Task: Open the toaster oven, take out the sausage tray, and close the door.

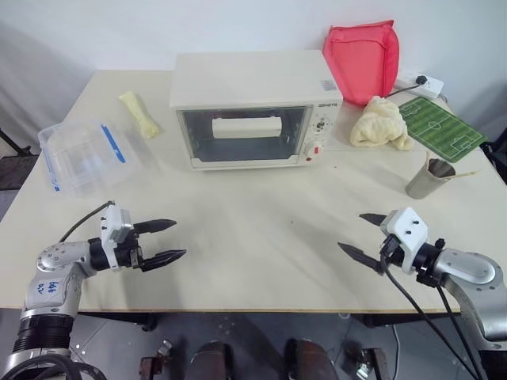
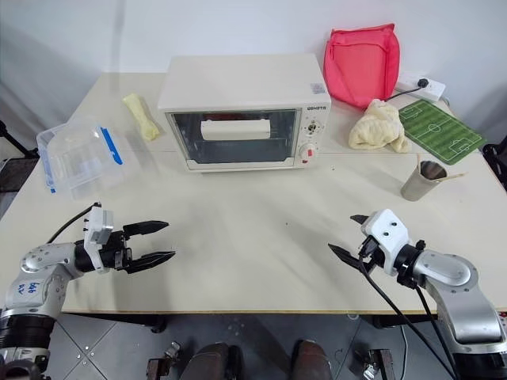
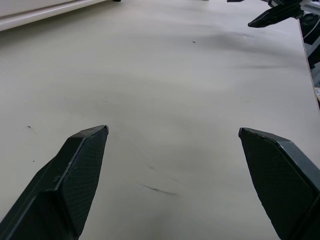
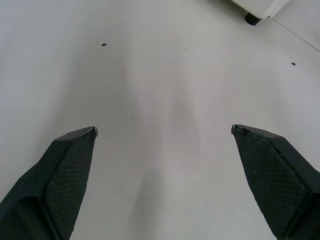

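Both arms are reaching forward low and wide apart. The left pincer (image 1: 170, 241) is pointing inward, its two black fingers spread wide and holding nothing. The right pincer (image 1: 360, 234) is mirroring it, likewise gaping and empty.

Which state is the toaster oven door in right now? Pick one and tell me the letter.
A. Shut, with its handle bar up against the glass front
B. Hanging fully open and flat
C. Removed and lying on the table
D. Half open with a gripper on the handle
A: the door sits flush in the front of the toaster oven, and both the left gripper and the right gripper hover open over the table, well short of it.
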Robot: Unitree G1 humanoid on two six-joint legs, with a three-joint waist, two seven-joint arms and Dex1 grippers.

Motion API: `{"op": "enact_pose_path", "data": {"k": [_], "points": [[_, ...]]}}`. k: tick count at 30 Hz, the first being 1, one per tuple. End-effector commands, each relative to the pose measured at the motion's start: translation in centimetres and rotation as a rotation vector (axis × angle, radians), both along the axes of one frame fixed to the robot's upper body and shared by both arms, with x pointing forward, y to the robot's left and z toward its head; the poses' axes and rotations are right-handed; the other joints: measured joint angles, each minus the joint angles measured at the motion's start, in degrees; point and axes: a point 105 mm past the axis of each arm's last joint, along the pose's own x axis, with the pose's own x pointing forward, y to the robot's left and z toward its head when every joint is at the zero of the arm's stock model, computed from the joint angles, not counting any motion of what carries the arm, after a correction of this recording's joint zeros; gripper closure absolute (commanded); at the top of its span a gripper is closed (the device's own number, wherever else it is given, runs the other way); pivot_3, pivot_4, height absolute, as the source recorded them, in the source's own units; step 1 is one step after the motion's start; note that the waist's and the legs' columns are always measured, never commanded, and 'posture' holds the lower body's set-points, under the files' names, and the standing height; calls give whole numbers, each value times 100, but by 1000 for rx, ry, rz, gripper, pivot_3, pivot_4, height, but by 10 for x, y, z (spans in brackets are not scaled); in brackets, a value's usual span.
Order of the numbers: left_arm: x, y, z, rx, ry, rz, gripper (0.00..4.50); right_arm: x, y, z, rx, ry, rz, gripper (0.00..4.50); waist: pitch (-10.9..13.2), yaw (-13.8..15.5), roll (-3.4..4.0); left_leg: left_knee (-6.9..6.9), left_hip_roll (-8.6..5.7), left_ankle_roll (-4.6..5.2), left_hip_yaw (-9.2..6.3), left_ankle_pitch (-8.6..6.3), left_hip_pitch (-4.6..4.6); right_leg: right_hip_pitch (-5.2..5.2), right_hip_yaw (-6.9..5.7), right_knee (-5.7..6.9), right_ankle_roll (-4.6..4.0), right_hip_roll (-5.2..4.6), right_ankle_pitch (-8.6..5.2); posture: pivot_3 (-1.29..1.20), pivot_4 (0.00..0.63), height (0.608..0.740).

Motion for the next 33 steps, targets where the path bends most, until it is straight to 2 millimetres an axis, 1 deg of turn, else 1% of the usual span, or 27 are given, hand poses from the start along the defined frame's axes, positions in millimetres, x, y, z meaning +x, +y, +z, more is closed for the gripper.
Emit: {"op": "enact_pose_path", "data": {"k": [1, 3, 7, 10, 11, 14, 17, 19, 21, 25, 27, 30, 33], "points": [[3, 4, 7, 0, -58, 28, 44, 2, 2, 10, -4, -23, 17, 0, 0, -2, 0, 0, 0, 0, 0, 0, 0, 0, 0, 0, 0, 0, 0, 0, 150, 740], [9, 7, 7, 9, -51, 81, 44, 2, 8, 13, 11, -18, 38, 0, 0, -3, 0, 0, 0, 0, 1, 0, 0, -1, 1, 0, 0, 0, 0, 0, 150, 740], [12, 7, 20, -50, -82, 103, 44, 6, 29, 27, 62, -13, 113, 0, 0, -7, 0, 3, 1, 0, 1, 0, 0, -1, 2, 2, 0, 1, 0, 0, 150, 740], [20, 8, 30, -86, -87, 135, 44, 17, 54, 39, 97, -7, 199, 0, 1, -27, -1, 4, 3, 0, 1, 0, 0, -3, 3, 5, 0, 2, 0, 0, 150, 740], [22, 9, 32, -91, -88, 143, 44, 19, 60, 43, 104, -8, 219, 0, 1, -30, -1, 5, 4, 0, 3, 0, 0, -4, 5, 5, 0, 3, 0, 0, 150, 740], [28, 10, 39, -106, -116, 154, 44, 38, 80, 54, 126, -4, 287, 0, 3, -31, -4, 9, 4, -1, 1, -1, 0, -6, 5, 15, 0, 4, 0, 0, 150, 740], [28, 9, 44, -153, -99, 148, 44, 54, 93, 68, 145, -34, 323, 0, 3, -35, -5, 12, 4, -1, 4, -2, 0, -8, 7, 21, 0, 4, 0, 0, 150, 740], [26, 11, 49, -162, -119, 130, 44, 71, 109, 86, 145, -79, 376, 0, 7, -40, -8, 11, 4, -3, 4, -2, -1, -12, 5, 26, 0, 4, 0, 0, 150, 740], [25, 14, 56, -177, -147, 126, 44, 84, 122, 100, 120, -117, 422, 0, 14, -86, -7, 16, 4, -3, 13, -3, -4, -19, 10, 28, 0, 4, 0, 0, 150, 740], [24, 17, 65, -195, -174, 130, 44, 99, 134, 111, 92, -163, 450, 0, 15, -153, -11, 16, 5, -6, 14, -5, -5, -20, 2, 47, 0, 4, 0, 0, 150, 740], [23, 20, 68, -196, -179, 132, 44, 107, 143, 123, 86, -214, 472, 0, 17, -176, -13, 15, 4, -7, 14, -7, -6, -20, 1, 49, 0, 4, 0, 0, 150, 740], [22, 22, 72, -201, -186, 131, 44, 111, 154, 137, 88, -259, 503, 0, 19, -215, -13, 14, 4, -7, 17, -8, -8, -27, 2, 49, 0, 4, 0, 0, 150, 740], [22, 23, 74, -204, -191, 131, 44, 107, 164, 145, 93, -290, 565, 0, 20, -258, -14, 11, 6, -8, 16, -8, -8, -30, 2, 50, 0, 4, 0, 0, 150, 740]]}}
